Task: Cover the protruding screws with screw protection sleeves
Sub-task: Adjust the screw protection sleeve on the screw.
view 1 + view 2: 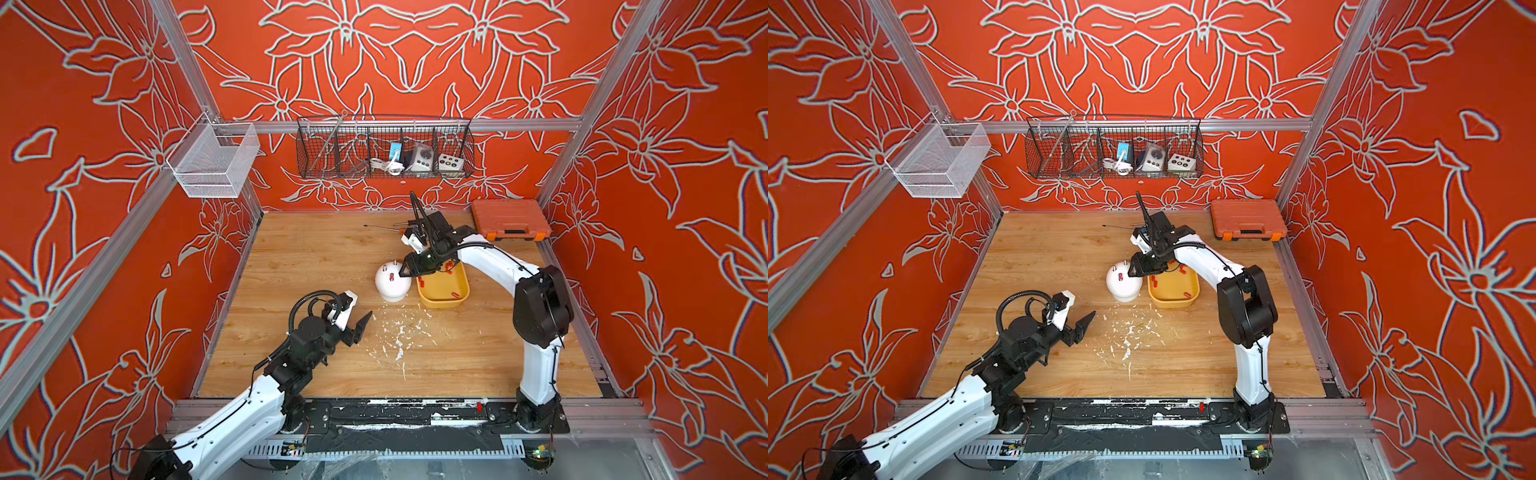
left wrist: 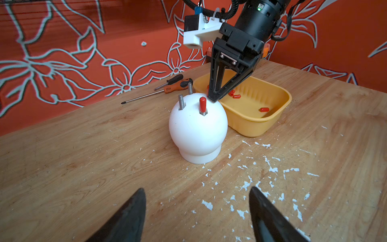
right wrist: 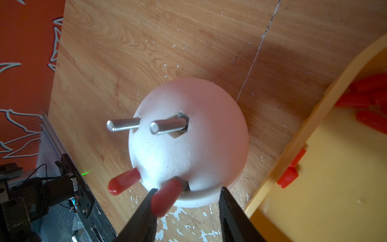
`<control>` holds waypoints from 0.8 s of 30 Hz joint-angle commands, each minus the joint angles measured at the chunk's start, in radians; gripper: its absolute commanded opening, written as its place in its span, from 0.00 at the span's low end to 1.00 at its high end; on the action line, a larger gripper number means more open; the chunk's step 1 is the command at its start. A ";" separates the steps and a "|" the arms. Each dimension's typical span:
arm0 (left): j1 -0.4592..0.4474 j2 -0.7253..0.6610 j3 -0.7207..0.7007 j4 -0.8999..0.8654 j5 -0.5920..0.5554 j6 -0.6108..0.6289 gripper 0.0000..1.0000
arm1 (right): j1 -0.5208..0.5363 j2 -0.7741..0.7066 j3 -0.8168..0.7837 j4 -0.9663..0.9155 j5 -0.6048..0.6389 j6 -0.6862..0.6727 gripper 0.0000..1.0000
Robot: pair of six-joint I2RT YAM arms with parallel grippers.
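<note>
A white dome (image 1: pixel 392 280) (image 3: pixel 188 142) stands mid-table beside the yellow tray (image 1: pixel 465 286). Of its protruding screws, two are bare grey pins (image 3: pixel 123 125) (image 3: pixel 167 127) (image 2: pixel 181 102). Two wear red screw protection sleeves (image 3: pixel 123 181) (image 3: pixel 165 198) (image 2: pixel 202 104). My right gripper (image 3: pixel 188 188) (image 1: pixel 402 272) hangs open over the dome's tray side, one finger (image 3: pixel 146 209) beside a capped screw, nothing clamped. Loose sleeves (image 2: pixel 264 109) (image 3: pixel 370 121) lie in the tray. My left gripper (image 2: pixel 197 189) (image 1: pixel 361 328) is open and empty, low over the table in front of the dome.
Two screwdrivers (image 2: pixel 173 88) lie behind the dome. An orange tool case (image 1: pixel 511 224) sits at the back right corner. A black wire basket (image 1: pixel 384 149) and a white mesh basket (image 1: pixel 212 162) hang on the frame. White flakes (image 1: pixel 399 336) litter the wood.
</note>
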 commanded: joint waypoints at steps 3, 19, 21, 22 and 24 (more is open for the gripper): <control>0.004 -0.002 0.006 0.023 -0.001 -0.009 0.76 | -0.002 -0.049 0.027 -0.006 0.010 0.003 0.54; 0.004 -0.002 0.002 0.030 -0.003 -0.017 0.76 | -0.016 -0.050 0.053 0.028 0.030 0.043 0.64; 0.004 0.005 0.005 0.033 0.001 -0.018 0.76 | -0.015 -0.024 0.057 0.016 0.037 0.036 0.63; 0.004 0.010 0.007 0.034 0.002 -0.019 0.76 | -0.016 -0.015 0.054 0.016 0.046 0.034 0.62; 0.004 0.014 0.010 0.030 0.005 -0.017 0.76 | -0.017 0.001 0.042 0.021 0.055 0.033 0.62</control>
